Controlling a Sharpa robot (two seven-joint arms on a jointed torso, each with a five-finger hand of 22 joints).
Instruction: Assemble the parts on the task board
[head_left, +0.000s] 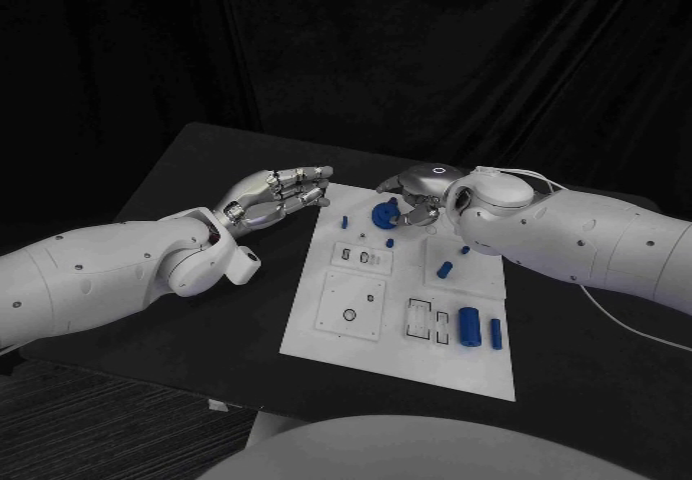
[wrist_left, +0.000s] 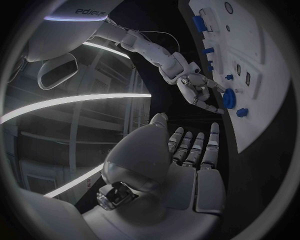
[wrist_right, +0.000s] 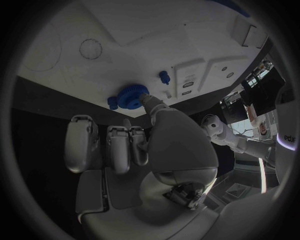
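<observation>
The white task board lies in the middle of the black table. A blue gear sits near the board's far edge, with a small blue piece and a blue peg close by. My right hand is at the gear, touching it with the thumb, the index finger off it, while the other fingers stay curled in. My left hand hovers by the board's far left corner with its fingers straight, apart and holding nothing. The left wrist view shows the right hand at the gear.
Two small blue pieces lie on the board's right half. A blue cylinder and a thinner blue bar lie near its front right. Recesses and a round hole mark the board's left half.
</observation>
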